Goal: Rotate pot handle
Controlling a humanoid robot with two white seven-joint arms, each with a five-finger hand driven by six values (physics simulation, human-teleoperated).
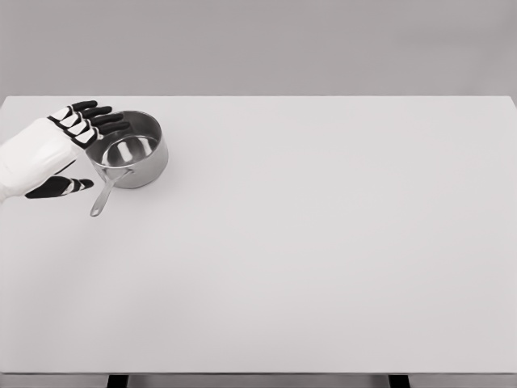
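One shiny pot is seen at the far left of the white table, its one handle pointed forward. One left hand is held beside it, fingers spread wide, nothing held

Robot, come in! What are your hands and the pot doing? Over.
Left hand open beside pot, fingers over its rim. Handle points toward robot. Right hand out of view. Nothing in the way.

no readable text, no labels, no brands, no numbers anywhere

Shiny polished metal pot, matt smooth white table, glossy white-and-black plastic-looking left hand
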